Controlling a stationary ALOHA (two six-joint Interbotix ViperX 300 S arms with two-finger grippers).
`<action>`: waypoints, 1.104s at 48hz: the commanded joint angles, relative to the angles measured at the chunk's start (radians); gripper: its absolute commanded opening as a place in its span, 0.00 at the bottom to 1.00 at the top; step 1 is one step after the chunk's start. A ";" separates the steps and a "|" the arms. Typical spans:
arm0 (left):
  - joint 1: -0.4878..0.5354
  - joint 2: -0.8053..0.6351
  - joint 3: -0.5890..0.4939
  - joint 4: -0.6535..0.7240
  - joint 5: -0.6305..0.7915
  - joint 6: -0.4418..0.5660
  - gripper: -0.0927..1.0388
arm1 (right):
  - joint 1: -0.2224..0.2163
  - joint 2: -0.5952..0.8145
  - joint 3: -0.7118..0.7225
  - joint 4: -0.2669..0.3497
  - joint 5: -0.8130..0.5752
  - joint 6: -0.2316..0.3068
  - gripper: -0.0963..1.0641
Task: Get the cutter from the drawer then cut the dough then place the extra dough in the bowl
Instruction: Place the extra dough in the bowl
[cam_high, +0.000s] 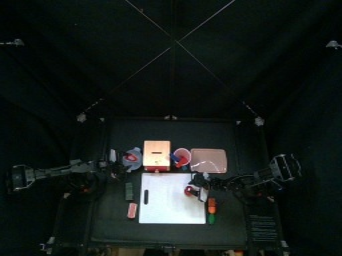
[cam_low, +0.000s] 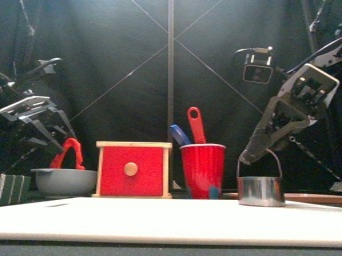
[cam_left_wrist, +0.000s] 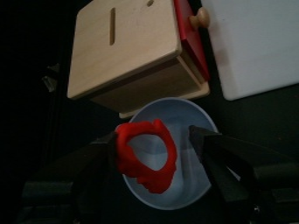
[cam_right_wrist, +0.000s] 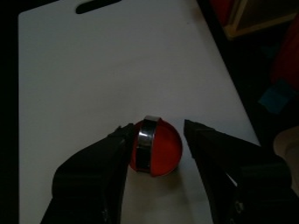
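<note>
The board (cam_high: 163, 205) lies at the middle of the worktop (cam_high: 107, 230), toward the front. Behind it stand the box (cam_low: 134, 168), its red drawer front facing the front edge, and the pink tray (cam_high: 210, 158) to the box's right. The bowl (cam_low: 63, 182) sits just left of the box. The red cup (cam_low: 203, 170), holding a blue knife (cam_low: 178, 135) and a red knife (cam_low: 197, 122), stands between the box and the cutter (cam_low: 261, 190), close beside the right arm's path. A few small toys (cam_high: 211, 208) lie at the board's right side, and more lie off its left edge, too small to name.

The cutter stands upright on the right part of the board, its wire handle rising. In the right wrist view a red dough disc (cam_right_wrist: 167, 147) shows at its rim. The right arm slants down from the upper right. Its gripper (cam_right_wrist: 158, 131) is over the cutter with the jaws apart, one on each side; whether they touch it is unclear.

The left arm reaches in from the left, with its gripper (cam_left_wrist: 158, 144) above the bowl. Its jaws are spread, and the red dough ring (cam_left_wrist: 146, 157) hangs between them, close against one jaw. From the front the ring stands up out of the bowl.
</note>
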 joint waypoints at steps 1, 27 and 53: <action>0.003 0.000 -0.031 0.008 -0.006 0.026 0.95 | -0.003 -0.009 -0.020 0.002 -0.003 0.000 0.81; 0.000 -0.002 -0.040 0.003 0.023 0.138 0.95 | -0.003 -0.003 -0.026 0.002 0.008 0.000 0.81; 0.000 -0.002 -0.038 0.006 0.040 0.144 0.95 | -0.003 -0.003 -0.029 0.002 0.011 -0.002 0.81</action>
